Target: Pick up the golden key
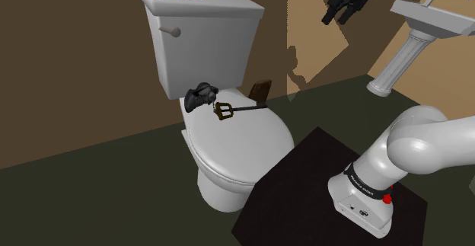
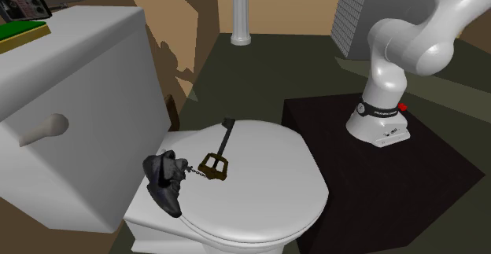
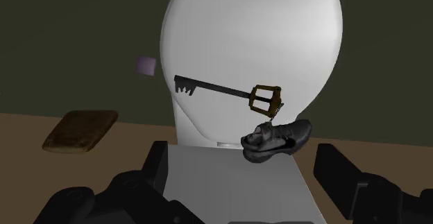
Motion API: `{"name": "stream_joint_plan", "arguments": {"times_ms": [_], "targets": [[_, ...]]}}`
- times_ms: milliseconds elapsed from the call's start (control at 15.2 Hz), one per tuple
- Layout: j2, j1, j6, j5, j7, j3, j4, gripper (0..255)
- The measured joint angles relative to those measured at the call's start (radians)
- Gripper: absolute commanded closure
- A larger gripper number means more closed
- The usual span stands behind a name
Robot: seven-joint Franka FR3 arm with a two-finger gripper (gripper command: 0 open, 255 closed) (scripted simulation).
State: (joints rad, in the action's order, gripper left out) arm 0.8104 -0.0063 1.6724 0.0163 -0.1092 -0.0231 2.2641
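Hanging high above the toilet [image 1: 221, 191], the black gripper [image 1: 336, 17] is holding its fingers [image 3: 161, 166] wide apart with nothing between them. The golden key [image 1: 237, 110] is lying flat on the white toilet lid [image 1: 251, 151], near the tank [image 1: 205, 46], and a small dark shoe [image 1: 200, 98] is sitting right beside its gold end.

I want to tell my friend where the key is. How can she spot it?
Find the big white toilet; a long key lies on its closed lid. Its shaft is dark and its square handle is golden. A short chain runs from the handle to a small dark shoe beside it.
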Motion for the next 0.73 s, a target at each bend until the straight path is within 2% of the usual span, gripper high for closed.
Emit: {"name": "stream_joint_plan", "arguments": {"times_ms": [132, 330, 726], "targets": [[-0.003, 0.005, 0.015, 0.003, 0.016, -0.005, 0.013, 0], [-0.02, 0.031, 0.095, 0.019, 0.097, -0.028, 0.078, 0], [-0.117, 0.091, 0.31, 0.055, 0.292, -0.089, 0.199, 0]]}}
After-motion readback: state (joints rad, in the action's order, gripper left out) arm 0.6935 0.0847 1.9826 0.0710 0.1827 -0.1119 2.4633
